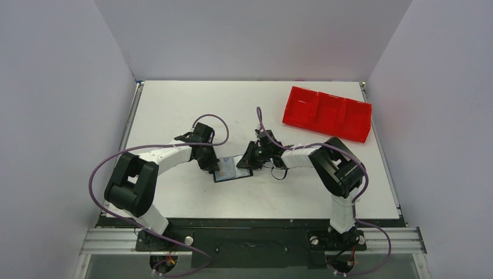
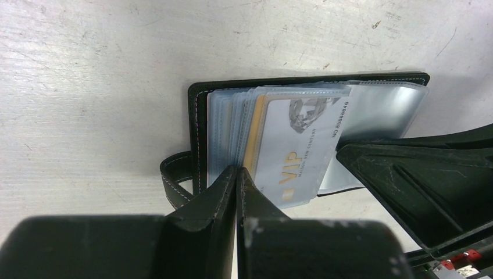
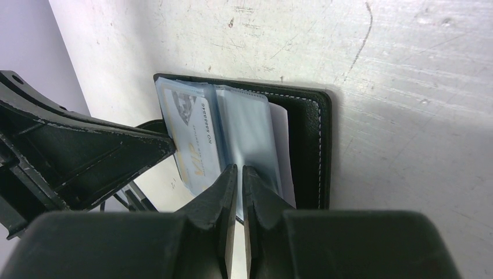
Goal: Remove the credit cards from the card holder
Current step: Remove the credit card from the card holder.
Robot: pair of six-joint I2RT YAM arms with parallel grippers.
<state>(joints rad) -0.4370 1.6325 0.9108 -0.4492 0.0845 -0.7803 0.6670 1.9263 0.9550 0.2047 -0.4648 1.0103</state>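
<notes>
"On the table (image 1: 174, 104), biggest first. What's where?"

"Left arm (image 1: 165, 157) and right arm (image 1: 302, 156) both reach inward and meet mid-table. Red tray (image 1: 325, 129) sits at the back right, well apart. Probably the drop spot for cards, just my guess."

"Card holder?"

"Card holder (image 2: 198, 125) lies open and flat between the two grippers, plastic sleeves (image 2: 378, 107) fanned face up. The arms come at it from opposite sides, likely so one can steady it while the other pulls."

"Left gripper?"

"Left gripper (image 2: 239, 174) is fully closed, tips down on the near edge of the sleeve stack. Reads as pinning the holder so it won't slide. Can't tell if a leaf is nipped."

"Right?"

"Right gripper (image 3: 239, 171) is nearly closed, thin slit between the jaws, tips at a sleeve edge on its side. Whether it has hold of a sleeve or a card, can't tell."

"Cards out?"

"No. The credit cards (image 2: 256, 133) I can see sit in the sleeves — silver VIP card (image 3: 192, 133) on top, a gold edge just beside it. None on the table or in the tray, so barely started."

"Smallest bit?"

"Strap loop (image 2: 171, 180) sticks out of the holder just beside the left fingers."
</notes>
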